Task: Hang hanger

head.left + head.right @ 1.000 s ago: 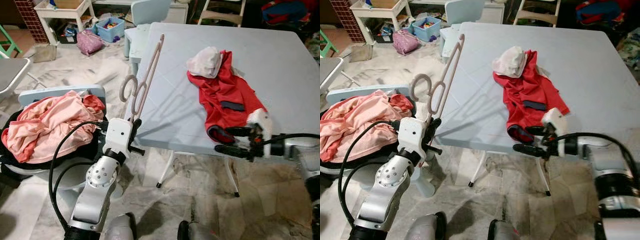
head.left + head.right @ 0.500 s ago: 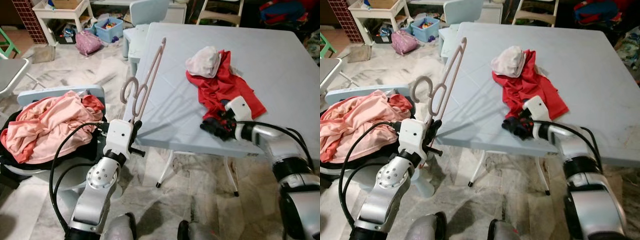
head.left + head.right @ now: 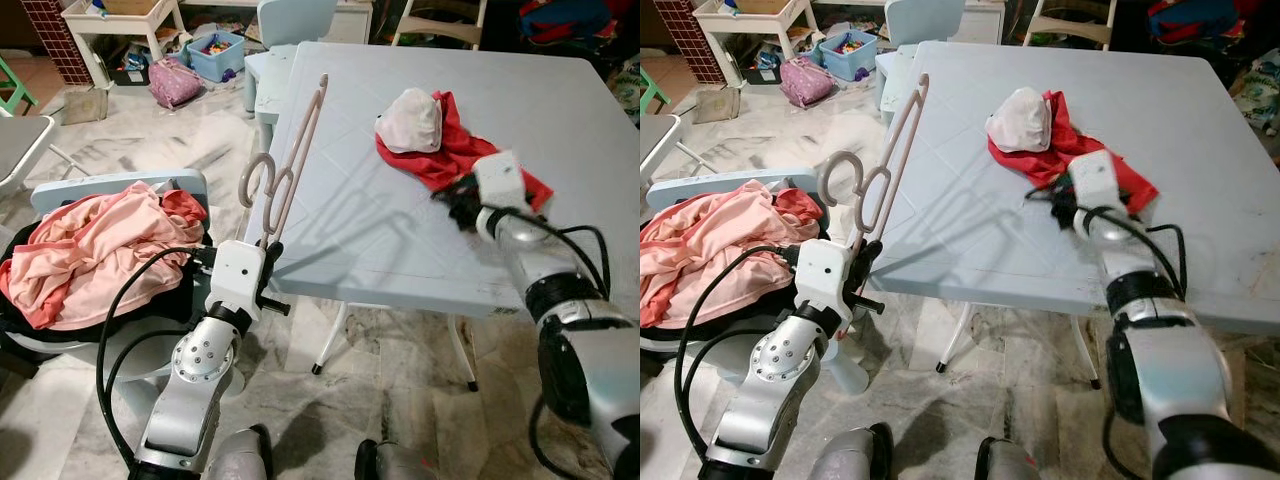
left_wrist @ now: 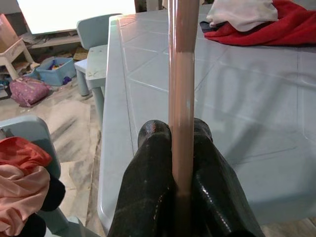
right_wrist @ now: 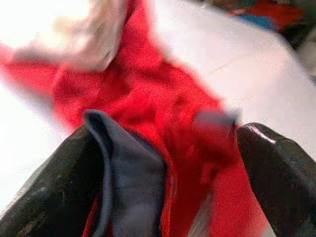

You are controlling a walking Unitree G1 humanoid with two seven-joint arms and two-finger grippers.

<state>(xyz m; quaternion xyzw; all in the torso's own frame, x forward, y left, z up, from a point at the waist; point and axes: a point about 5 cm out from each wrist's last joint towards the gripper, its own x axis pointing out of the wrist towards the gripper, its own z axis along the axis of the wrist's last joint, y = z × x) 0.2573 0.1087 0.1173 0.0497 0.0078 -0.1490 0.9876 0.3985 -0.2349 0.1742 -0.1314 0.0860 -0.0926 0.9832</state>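
hanger (image 3: 288,165): your left gripper (image 4: 178,163) clamps its stem, upright, unhung. your right gripper (image 5: 168,148), fingers wide, straddles the red shirt (image 3: 450,150); dressing and hanging remain.

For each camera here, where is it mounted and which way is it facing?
Left and right eye views: head, looking down at the blue table; both silver arms show.
Left wrist view: along the left gripper, shut on the pink hanger.
Right wrist view: along the open right gripper, facing the red garment.
Shared: table and garment.
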